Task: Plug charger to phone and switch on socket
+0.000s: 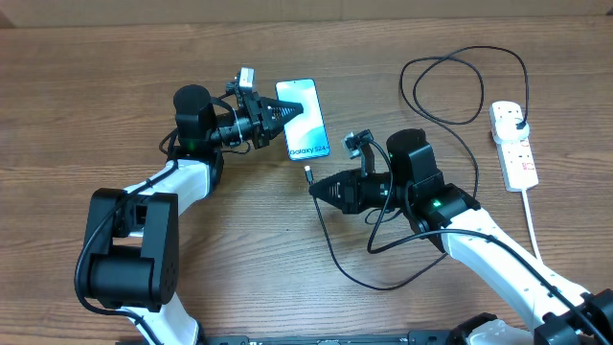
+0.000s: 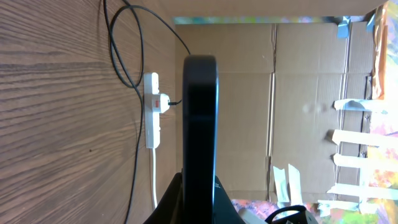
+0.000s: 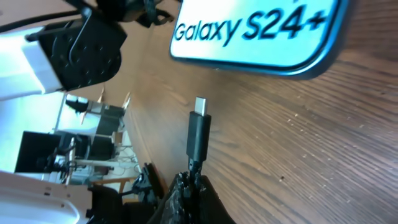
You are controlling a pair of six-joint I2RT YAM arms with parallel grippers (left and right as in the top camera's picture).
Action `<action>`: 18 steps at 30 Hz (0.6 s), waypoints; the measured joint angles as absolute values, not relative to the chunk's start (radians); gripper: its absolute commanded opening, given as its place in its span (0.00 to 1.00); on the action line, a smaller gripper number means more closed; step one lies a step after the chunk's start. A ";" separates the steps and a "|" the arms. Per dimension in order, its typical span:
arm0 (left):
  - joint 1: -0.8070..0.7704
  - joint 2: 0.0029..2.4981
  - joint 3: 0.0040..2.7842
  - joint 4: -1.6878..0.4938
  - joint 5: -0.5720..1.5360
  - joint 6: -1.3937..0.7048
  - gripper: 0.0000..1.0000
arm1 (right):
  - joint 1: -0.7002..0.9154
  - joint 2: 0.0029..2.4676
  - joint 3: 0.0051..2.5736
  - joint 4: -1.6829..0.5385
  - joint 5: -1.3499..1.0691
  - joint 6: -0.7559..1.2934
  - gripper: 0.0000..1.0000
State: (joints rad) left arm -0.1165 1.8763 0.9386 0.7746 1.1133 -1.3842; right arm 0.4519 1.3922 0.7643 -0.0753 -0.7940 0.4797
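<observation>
charger (image 3: 199,134) aimed at phone (image 1: 303,120)
phone steadied, clamped in left hand (image 1: 283,116); charger tip pinched in right hand (image 1: 315,186) for insertion

Wood-grain table (image 1: 115,105). 1 white socket (image 1: 512,144) lies flat at the far right, its thick white cord (image 1: 530,220) running toward the near edge. The black charger (image 1: 401,84) cable lies looped left of the socket. The phone (image 1: 302,120) is held clear of the surface.

Wooden table (image 1: 249,254) backed by cardboard wall (image 2: 298,93)
</observation>
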 measured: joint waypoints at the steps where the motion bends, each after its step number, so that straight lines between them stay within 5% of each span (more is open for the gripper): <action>1: -0.117 1.876 0.939 0.775 1.113 -1.384 0.04 | 0.452 1.392 0.764 -0.072 -0.787 0.484 0.04; 18: -0.117 1.876 0.939 0.775 1.114 -1.380 0.04 | 0.452 1.392 0.764 -0.035 -0.743 0.524 0.04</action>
